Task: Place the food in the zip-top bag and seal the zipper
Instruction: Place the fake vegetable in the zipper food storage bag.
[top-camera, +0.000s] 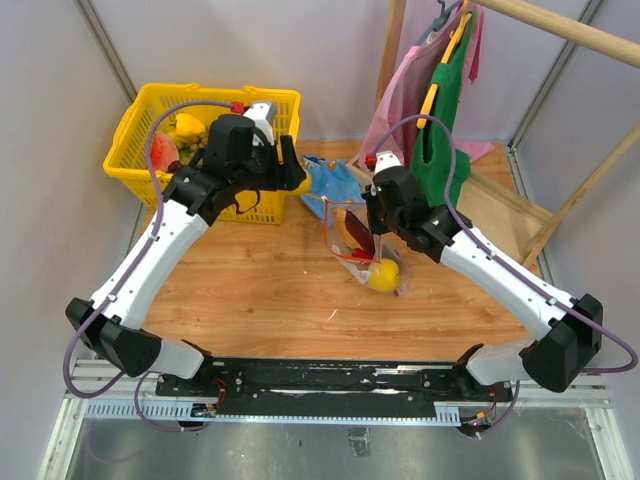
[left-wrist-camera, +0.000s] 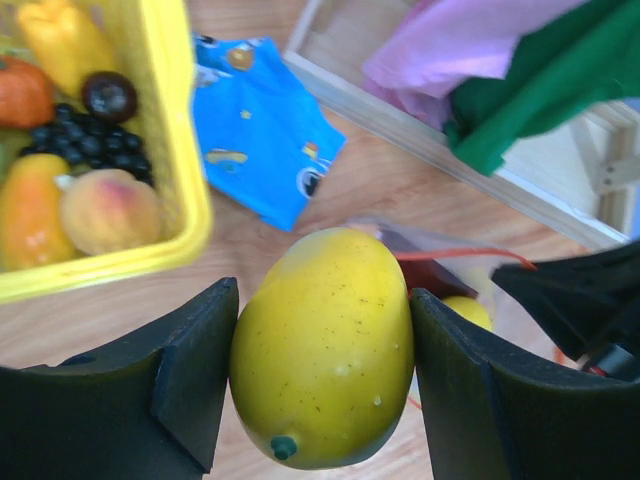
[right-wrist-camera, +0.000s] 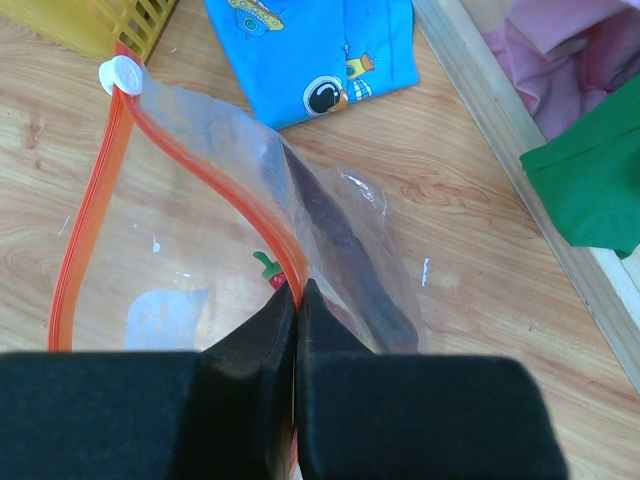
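We are losing most of the mango (left-wrist-camera: 322, 345) in the top view, where the left arm's black head is covering all but a yellow edge. The left wrist view is showing it whole. There the left gripper (left-wrist-camera: 322, 350) is standing wide, clamping the mango between both fingers (left-wrist-camera: 190, 370) over the wooden table (left-wrist-camera: 100, 320), just beside the yellow basket (left-wrist-camera: 175, 130).

The right gripper (right-wrist-camera: 298, 300) is pressing its fingers together on the zipper (right-wrist-camera: 88, 230), pinching one lip so the zip-top bag (right-wrist-camera: 200, 260) is gaping. Its own fingers are cutting off the bag's lower part, and a small red-and-green thing beside them is too hidden to name.

The right wrist view is giving us the dark red slice (right-wrist-camera: 345, 260) inside the bag and the white slider (right-wrist-camera: 117, 73) at the zipper's end. Only the top view is showing the lemon (top-camera: 384, 275) whole, low in the bag. Only the left wrist view is showing the peach (left-wrist-camera: 110, 210) lying in the basket.

We are counting one bag, one basket, one blue cloth (right-wrist-camera: 310, 50) and many task fruits: two bagged, several in the basket, one held.
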